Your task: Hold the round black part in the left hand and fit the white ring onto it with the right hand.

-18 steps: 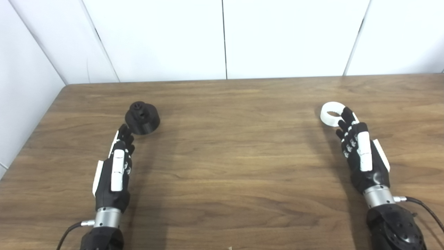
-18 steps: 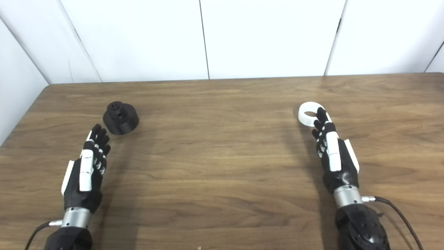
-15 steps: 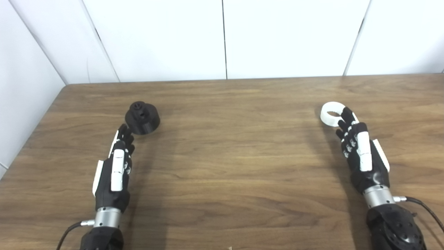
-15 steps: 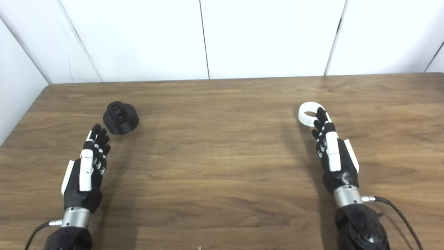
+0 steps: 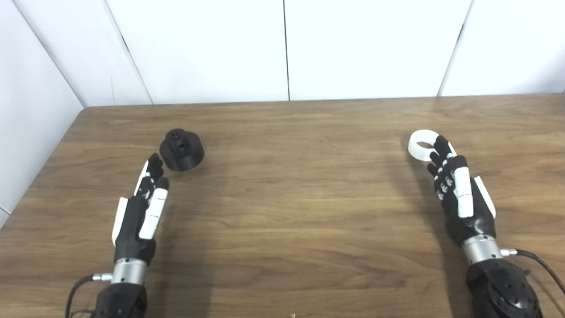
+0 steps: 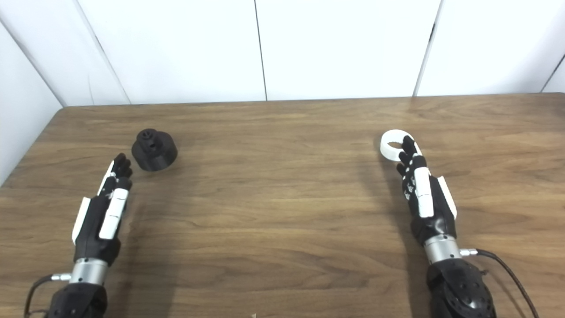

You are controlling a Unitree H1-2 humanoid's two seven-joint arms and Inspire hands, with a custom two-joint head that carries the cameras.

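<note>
In the left eye view the black part sits on the counter just beyond the empty left hand, fingers extended, while in the right eye view the right hand, fingers loosely apart, overlaps the ring.

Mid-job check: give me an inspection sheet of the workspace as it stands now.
Surface: wooden table, bare across the middle.
Job's things: round black part stands far left, unheld; white ring lies flat far right, not fitted.
Clutter: nothing seen.
Hands: left hand open, fingertips just short of the black part; right hand open, one fingertip overlapping the ring's rim, contact unclear.
Cables: black cable at the right wrist; another cable at the left wrist.
Surroundings: white wall panels behind and at left.
</note>
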